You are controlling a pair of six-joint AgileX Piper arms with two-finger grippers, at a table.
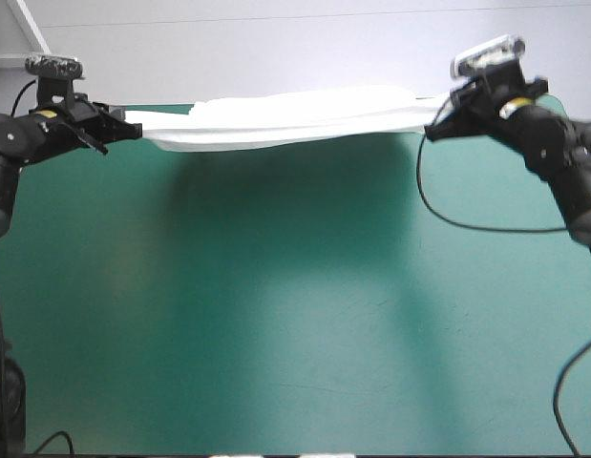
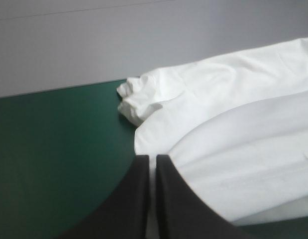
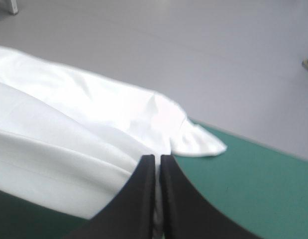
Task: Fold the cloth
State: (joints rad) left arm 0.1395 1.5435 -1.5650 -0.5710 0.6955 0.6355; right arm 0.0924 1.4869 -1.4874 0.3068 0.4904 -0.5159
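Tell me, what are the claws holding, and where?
The white T-shirt: the left claw pinches one end, the right claw the opposite end, stretched between them.

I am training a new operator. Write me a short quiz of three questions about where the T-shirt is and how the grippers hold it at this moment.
1. Choose one. Of the left gripper and the right gripper, which is shut on the T-shirt? A) left only B) right only C) both
2. True or false: the T-shirt lies in a crumpled heap at the middle of the table.
3. Fill the gap: the T-shirt is stretched between the grippers near the table's ___ edge.

Key: 1 C. 2 false; it spans from one gripper to the other. 3 far.
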